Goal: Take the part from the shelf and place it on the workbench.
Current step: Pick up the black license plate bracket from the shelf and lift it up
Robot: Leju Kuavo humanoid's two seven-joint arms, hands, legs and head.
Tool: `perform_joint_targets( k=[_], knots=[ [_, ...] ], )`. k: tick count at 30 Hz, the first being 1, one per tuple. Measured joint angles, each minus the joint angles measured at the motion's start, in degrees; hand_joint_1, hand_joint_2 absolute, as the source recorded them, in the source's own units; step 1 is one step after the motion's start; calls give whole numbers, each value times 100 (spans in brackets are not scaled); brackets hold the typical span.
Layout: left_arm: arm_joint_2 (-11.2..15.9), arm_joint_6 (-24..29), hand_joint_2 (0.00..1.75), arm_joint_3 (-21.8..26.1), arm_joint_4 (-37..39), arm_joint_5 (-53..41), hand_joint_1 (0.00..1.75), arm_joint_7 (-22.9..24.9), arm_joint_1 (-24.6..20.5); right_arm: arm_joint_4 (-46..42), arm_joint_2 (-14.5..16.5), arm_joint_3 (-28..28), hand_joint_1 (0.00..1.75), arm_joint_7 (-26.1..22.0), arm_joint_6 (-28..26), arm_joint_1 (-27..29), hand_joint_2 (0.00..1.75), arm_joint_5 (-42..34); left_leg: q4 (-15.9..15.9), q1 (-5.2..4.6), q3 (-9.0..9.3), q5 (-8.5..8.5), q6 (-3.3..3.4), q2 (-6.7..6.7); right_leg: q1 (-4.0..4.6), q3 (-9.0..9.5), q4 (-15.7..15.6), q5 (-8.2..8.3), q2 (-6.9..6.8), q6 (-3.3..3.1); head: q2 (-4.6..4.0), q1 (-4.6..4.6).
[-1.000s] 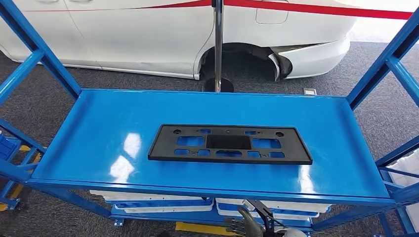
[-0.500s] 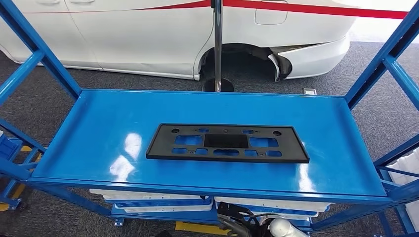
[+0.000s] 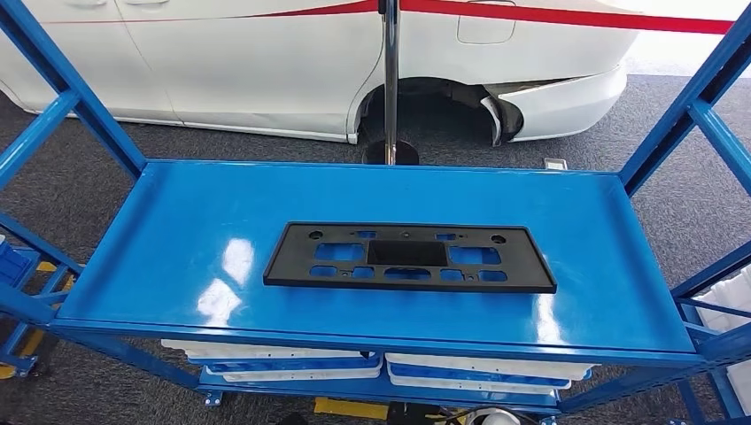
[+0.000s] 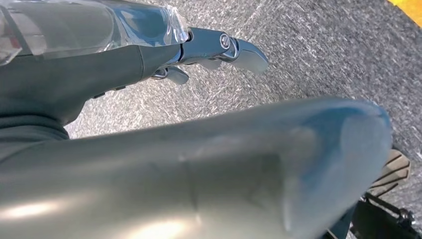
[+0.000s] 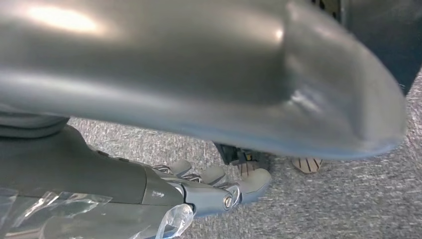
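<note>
Part [image 3: 410, 257] lies flat mid-shelf [image 3: 159, 248], nearer front edge, untouched. Left hand [image 4: 149, 59] & right hand [image 5: 164, 189] hang over carpet, fingers apart, empty. Pre-reach step; next: raise both hands to part's ends.

A black part [image 3: 410, 257] lay on a glossy blue shelf [image 3: 177, 230]; behind stood a white car [image 3: 266, 62] with a red stripe; grey speckled carpet [image 3: 71, 177].
</note>
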Motion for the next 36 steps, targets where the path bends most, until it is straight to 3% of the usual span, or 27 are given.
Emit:
perform_joint_targets(
  k=[5,14,29,36],
  knots=[
    [2,-33,0,-29,0,-32,0,-1,-6,98,25,187,0,-111,31,-38,0,21,0,-1,0,0,0,0,-2,-2,0,0,0,0,0,-1],
    [50,-106,0,-86,0,-94,0,-51,-32,-434,73,191,0,-1803,382,-386,0,-358,0,1,2,3,-1,4,1,-1,3,3,3,-2,0,-1],
    [179,-113,0,-85,2,-66,0,-65,3,-2712,136,-680,0,-3475,617,-554,0,175,0,1,1,3,-2,3,1,-2,2,3,2,-2,0,-2],
    [193,-43,0,-85,2,-52,0,-65,27,-3174,353,-1588,0,-4233,572,-268,0,-687,0,1,1,3,-2,3,1,-2,2,3,2,-2,0,-2]
  ],
)
